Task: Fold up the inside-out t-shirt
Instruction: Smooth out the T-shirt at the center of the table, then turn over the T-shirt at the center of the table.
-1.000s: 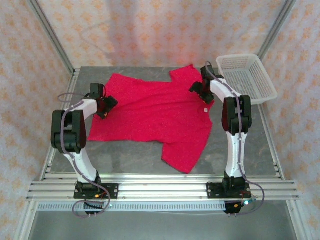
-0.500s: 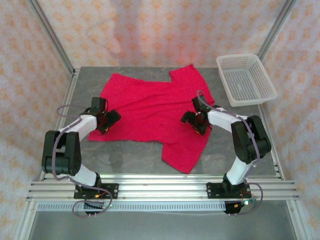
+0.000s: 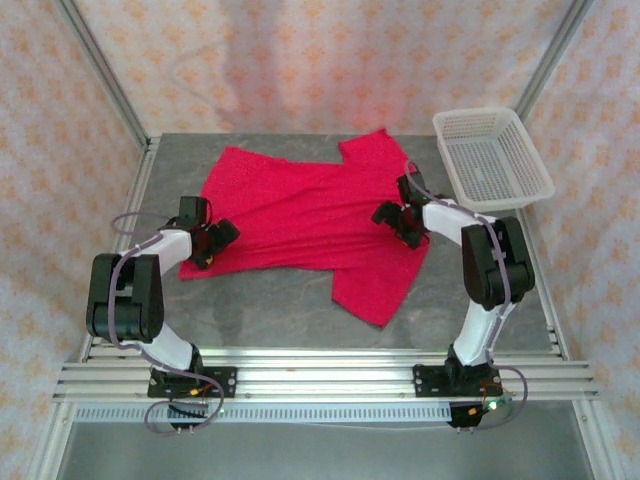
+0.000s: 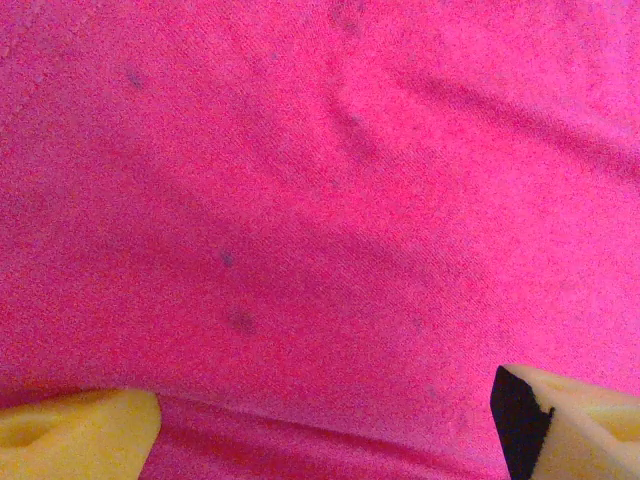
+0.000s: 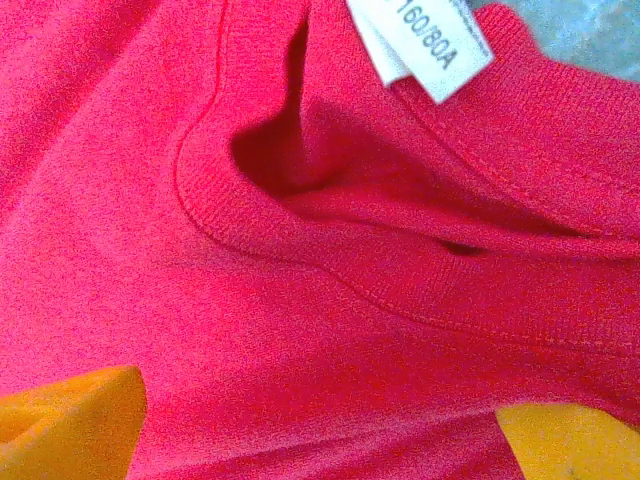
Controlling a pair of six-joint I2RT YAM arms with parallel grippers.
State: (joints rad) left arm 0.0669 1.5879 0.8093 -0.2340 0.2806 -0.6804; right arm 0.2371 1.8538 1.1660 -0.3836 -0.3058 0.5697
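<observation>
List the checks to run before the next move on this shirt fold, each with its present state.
1. Left gripper open, over the near-left corner of the t-shirt: ok.
2. Right gripper open, at the collar: ok.
3. Collar lying flat: not ok, it is bunched.
4. White tag exposed, so the shirt is inside out: ok.
5. Basket apart from the cloth: ok.
6. Either gripper touching the fabric: cannot tell.
</observation>
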